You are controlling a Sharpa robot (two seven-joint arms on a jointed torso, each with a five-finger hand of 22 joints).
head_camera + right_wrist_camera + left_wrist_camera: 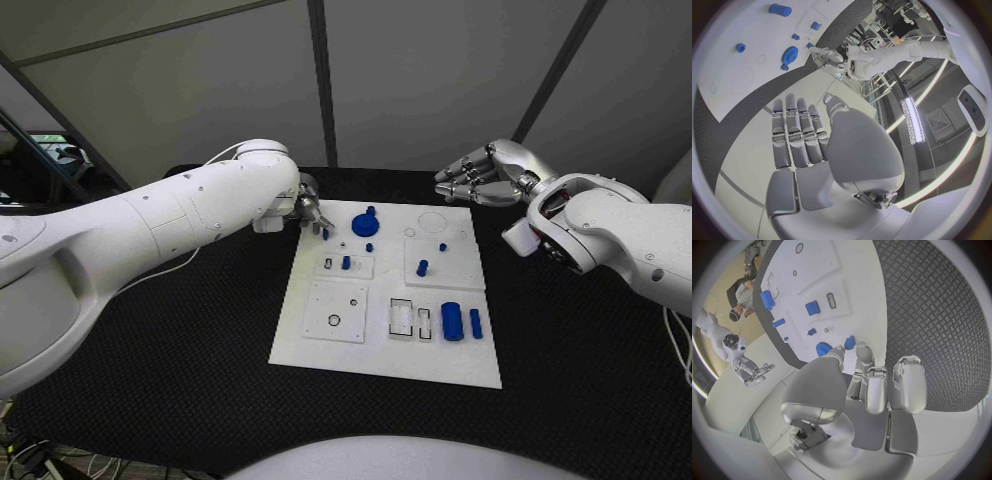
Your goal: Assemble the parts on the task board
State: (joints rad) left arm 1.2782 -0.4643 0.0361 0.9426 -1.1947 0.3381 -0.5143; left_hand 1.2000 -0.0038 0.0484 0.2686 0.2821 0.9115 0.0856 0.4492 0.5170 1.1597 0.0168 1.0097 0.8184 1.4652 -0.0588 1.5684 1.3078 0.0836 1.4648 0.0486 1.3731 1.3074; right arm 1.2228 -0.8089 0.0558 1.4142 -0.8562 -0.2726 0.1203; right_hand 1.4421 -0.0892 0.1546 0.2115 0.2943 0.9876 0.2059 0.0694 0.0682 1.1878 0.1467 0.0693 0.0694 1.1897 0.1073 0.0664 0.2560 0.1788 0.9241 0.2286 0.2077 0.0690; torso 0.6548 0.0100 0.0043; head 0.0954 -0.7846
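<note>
My left hand [307,210] sits at board [325,345] far-left corner, fingertips [864,351] touching small blue part [849,342] there; can't tell if pinched or just touched. Blue gear [365,222] lies just beyond fingers, toward right hand. Right hand [483,175] hovers off far-right corner, fingers loosely curled, holding nothing. Left clearly nearer. Board smooth white plastic with recesses; parts hard matte blue; long cylinder [453,321] lies near front edge, axis running front-to-back. Table mat black, ribbed.

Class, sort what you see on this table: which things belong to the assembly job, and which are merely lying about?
Belonging to the job:
task board
blue gear
blue cylinder
small blue pegs
left hand
right hand

Lying about:
black table
</note>
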